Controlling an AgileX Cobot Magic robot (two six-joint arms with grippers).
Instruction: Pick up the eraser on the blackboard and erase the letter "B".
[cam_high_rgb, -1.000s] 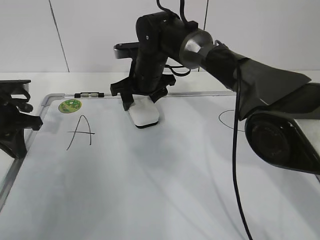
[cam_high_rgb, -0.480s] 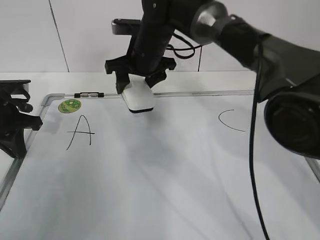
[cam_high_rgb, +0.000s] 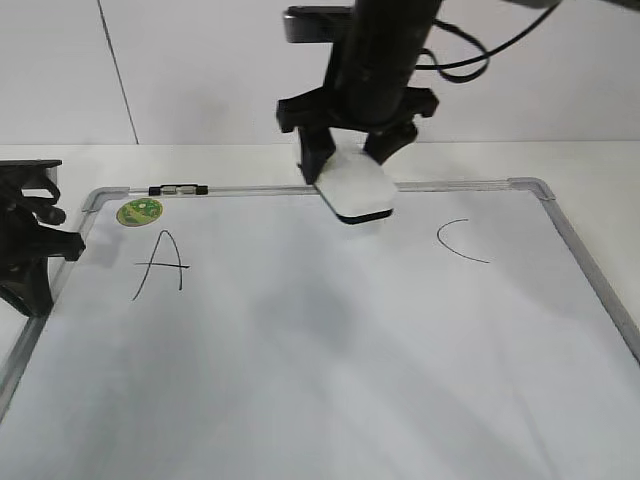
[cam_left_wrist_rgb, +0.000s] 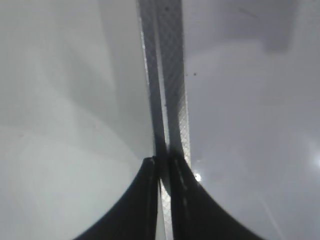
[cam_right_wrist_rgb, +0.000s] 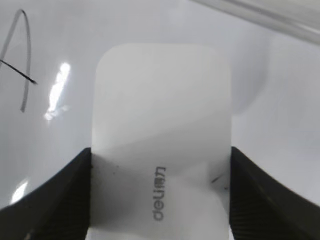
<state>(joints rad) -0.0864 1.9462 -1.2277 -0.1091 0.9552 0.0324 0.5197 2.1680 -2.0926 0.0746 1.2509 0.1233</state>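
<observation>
My right gripper is shut on the white eraser and holds it tilted just above the blackboard near its far edge, between the "A" and the "C". The letter "B" is out of view. In the right wrist view the eraser fills the gap between the two black fingers of the right gripper, and a thin curved pen stroke lies at the upper left. My left gripper rests shut at the board's left edge. In its wrist view the left gripper hangs over the metal frame.
A round green sticker sits in the board's far left corner. A small black clip lies on the far frame rail. The board's grey corner and right rail bound the work area. A white wall stands behind.
My right arm has lifted the eraser off the board and carried it to the right, from beside the "A" toward the "C". The left arm has not moved.
</observation>
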